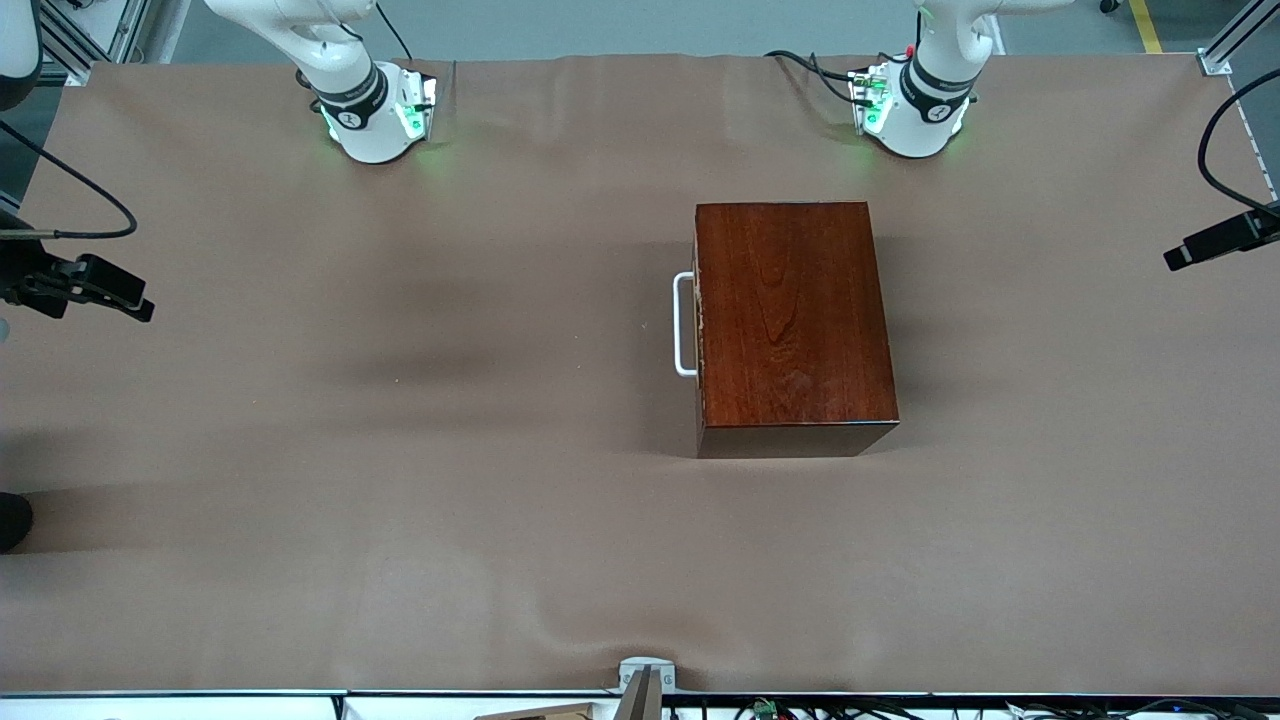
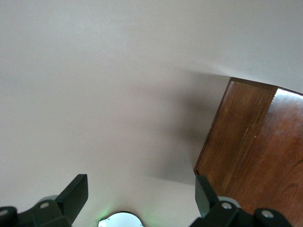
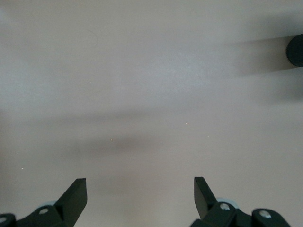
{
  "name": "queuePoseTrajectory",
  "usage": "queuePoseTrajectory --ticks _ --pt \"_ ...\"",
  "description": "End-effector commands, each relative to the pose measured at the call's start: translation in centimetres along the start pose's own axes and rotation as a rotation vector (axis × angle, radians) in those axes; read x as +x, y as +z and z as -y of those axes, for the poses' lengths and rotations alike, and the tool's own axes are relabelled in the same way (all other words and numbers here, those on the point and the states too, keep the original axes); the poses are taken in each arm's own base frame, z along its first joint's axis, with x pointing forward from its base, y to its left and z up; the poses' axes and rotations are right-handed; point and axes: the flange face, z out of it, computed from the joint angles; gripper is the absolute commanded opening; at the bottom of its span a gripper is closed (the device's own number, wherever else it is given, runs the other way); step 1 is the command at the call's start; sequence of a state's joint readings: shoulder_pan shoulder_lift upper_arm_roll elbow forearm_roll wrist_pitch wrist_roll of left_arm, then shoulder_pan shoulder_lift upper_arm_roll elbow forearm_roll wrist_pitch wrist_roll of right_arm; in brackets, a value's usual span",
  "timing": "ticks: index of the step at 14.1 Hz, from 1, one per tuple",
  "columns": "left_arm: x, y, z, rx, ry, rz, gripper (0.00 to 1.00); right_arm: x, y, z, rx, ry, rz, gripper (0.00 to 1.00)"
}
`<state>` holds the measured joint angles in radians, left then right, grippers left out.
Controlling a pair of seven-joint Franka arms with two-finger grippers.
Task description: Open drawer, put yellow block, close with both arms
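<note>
The dark-wood box (image 1: pixel 790 320) stands mid-table, nearer the left arm's end. Its drawer (image 1: pixel 699 330) is pushed in flush, and the white U-shaped handle (image 1: pixel 684 325) faces the right arm's end. The yellow block is out of view. Both arms rise out of the front view from their bases. My left gripper (image 2: pixel 140 184) hangs open and empty high over the cloth, beside a corner of the box (image 2: pixel 251 146). My right gripper (image 3: pixel 139 183) is open too, with only bare brown cloth under it.
The green-lit bases (image 1: pixel 375 115) (image 1: pixel 915 110) stand along the table's edge farthest from the front camera. My black grippers (image 1: pixel 80 285) (image 1: pixel 1225 240) reach in at both table ends. A dark round object (image 1: pixel 12 520) sits at the edge of the right arm's end.
</note>
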<state>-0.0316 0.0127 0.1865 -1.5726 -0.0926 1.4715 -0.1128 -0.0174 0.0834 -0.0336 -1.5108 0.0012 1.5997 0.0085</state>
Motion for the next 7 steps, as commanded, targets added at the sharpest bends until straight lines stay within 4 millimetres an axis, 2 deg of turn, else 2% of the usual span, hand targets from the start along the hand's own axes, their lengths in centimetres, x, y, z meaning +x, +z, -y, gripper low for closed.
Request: queuePoseTrajectory --ticks 1,2,7 --pt "-1.0 -0.7 -2.7 0.02 0.067 -0.025 1.0 -0.7 -0.8 -0.2 0.014 0.007 -0.007 1.0" --pt "-1.5 -1.1 -3.6 0.039 0.089 -0.037 1.0 -0.7 -0.8 -0.2 0.014 0.007 -0.007 1.0" --pt "-3.1 -3.7 -4.3 0.04 0.161 -0.127 1.0 -0.7 -0.8 -0.2 0.014 0.007 -0.008 1.0"
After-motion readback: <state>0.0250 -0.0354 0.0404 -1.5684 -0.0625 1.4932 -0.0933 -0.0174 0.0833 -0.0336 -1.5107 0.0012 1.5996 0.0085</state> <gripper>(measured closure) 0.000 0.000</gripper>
